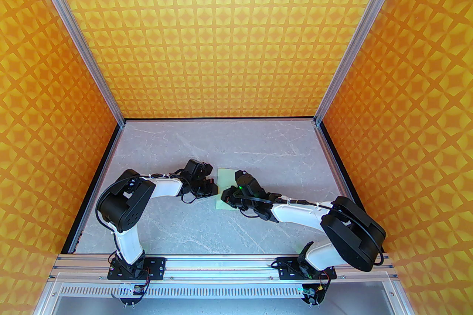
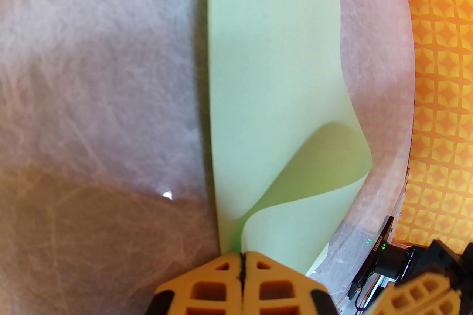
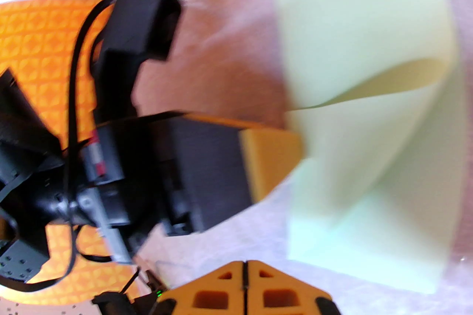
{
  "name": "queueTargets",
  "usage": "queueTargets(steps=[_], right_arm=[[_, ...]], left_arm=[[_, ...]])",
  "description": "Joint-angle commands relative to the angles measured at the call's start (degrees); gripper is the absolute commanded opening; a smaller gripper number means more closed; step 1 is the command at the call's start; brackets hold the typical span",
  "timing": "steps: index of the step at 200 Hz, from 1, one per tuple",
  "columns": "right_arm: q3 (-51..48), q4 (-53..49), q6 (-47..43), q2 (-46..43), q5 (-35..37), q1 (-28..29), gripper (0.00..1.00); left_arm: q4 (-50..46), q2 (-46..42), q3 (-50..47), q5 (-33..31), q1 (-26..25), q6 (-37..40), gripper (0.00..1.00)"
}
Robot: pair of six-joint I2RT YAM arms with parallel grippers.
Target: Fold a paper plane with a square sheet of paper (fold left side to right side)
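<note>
The square sheet of paper (image 1: 226, 178) is pale mint green and lies mid-table between both arms. In the left wrist view the paper (image 2: 273, 66) stretches away from the fingers. Its near part lifts into a curl that shows a darker underside. My left gripper (image 2: 242, 258) is shut, and the middle of the paper's left edge runs right into the seam between its tips. From above, the left gripper (image 1: 215, 189) is at the sheet's left edge. My right gripper (image 1: 226, 197) is over the sheet's near part. The right gripper (image 3: 244, 267) is shut on nothing, with the curled paper (image 3: 362, 10) beyond it to the right.
The table (image 1: 184, 225) is grey marble, boxed in by orange patterned walls (image 1: 236, 29) behind and on both sides. The two grippers are very close together over the sheet. The left arm's wrist and cables (image 3: 122, 143) are on the left of the right wrist view.
</note>
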Motion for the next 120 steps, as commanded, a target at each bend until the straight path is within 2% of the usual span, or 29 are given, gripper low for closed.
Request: queueTargets(steps=[1, 25, 82, 120], right_arm=[[0.6, -3.1, -2.2, 0.5, 1.7, -0.8, 0.05], [2.0, -1.7, -2.6, 3.0, 0.5, -1.3, 0.01], [6.0, 0.3, -2.3, 9.6, -0.4, -1.4, 0.00], [7.2, -5.3, -2.3, 10.8, 2.5, -1.6, 0.00]], left_arm=[[-1.1, 1.5, 1.0, 0.2, -0.3, 1.2, 0.02], [-1.1, 1.4, 0.9, 0.2, -0.4, 1.1, 0.02], [-0.9, 1.4, 0.8, 0.2, -0.8, 1.0, 0.02], [-1.1, 1.5, 0.9, 0.2, -0.9, 1.0, 0.02]])
